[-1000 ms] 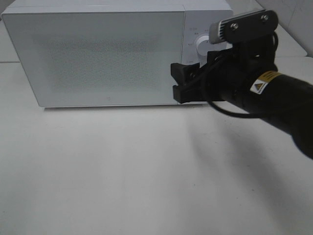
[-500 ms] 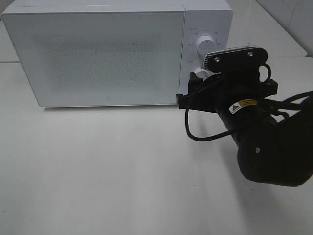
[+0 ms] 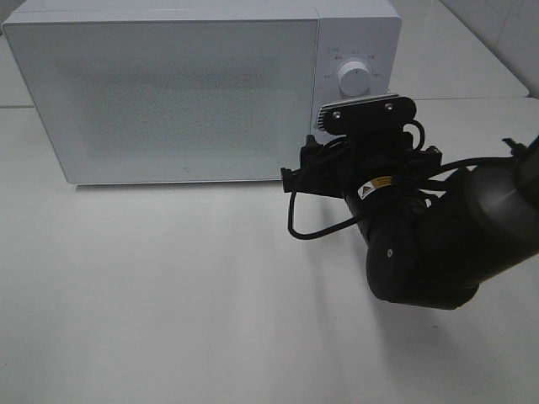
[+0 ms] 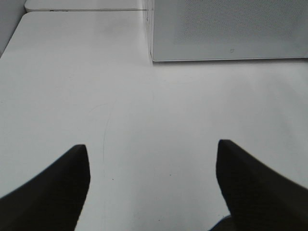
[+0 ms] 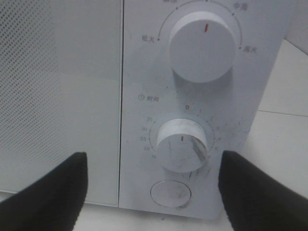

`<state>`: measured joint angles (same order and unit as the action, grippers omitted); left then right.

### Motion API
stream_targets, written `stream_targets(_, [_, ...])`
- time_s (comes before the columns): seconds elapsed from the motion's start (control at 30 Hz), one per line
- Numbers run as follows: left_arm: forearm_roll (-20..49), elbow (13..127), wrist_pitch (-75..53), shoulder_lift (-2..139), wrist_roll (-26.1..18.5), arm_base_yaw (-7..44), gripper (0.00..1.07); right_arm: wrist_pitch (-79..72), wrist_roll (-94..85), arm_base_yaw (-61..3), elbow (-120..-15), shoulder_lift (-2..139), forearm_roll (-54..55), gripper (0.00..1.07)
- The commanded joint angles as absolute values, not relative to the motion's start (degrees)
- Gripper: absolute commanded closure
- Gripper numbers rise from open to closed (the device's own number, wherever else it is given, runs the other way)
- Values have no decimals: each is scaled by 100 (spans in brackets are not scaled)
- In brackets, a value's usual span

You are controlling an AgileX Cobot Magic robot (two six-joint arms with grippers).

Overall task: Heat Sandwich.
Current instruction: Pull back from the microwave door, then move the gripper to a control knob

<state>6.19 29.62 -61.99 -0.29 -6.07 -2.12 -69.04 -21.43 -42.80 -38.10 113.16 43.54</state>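
Note:
The sandwich is out of view in every frame. A white microwave [image 3: 168,93] stands at the back of the table with its door shut. My right gripper [image 3: 358,160] hangs in front of the control panel, open and empty. In the right wrist view the right gripper [image 5: 153,159] frames the timer knob [image 5: 183,144], with the power knob [image 5: 204,45] above it and a round button [image 5: 171,193] below. My left gripper [image 4: 151,144] is open and empty over bare table, and the microwave [image 4: 226,29] lies ahead of it.
The white table [image 3: 168,286] stretches in front of the microwave. A second white surface [image 3: 472,59] lies behind at the right. The right arm's dark bulk [image 3: 446,244] fills the right side of the exterior view.
The right arm has dropped and swung in front of the lower control panel, hiding the timer knob in the exterior view. Its jaws stayed open.

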Motion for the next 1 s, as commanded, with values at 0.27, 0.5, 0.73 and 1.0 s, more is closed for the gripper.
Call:
stream_targets(0.27, [665, 2962, -6136, -160, -573, -229, 37, -7666, -1977, -3890, -4280, 11551, 4297, 36])
stream_targets(0.5, [665, 2962, -6136, -160, -573, -229, 37, -7546, -1765, -3736, -4469, 11602, 4246, 36])
stream_targets(0.73, [665, 2962, -6136, -160, -573, -229, 37, -7506, -1765, -3736, -4641, 11935, 4263, 36])
stream_targets(1.0, [665, 2962, -6136, -160, -573, -229, 37, -7477, -1730, -3736, -4675, 11946, 4274, 43])
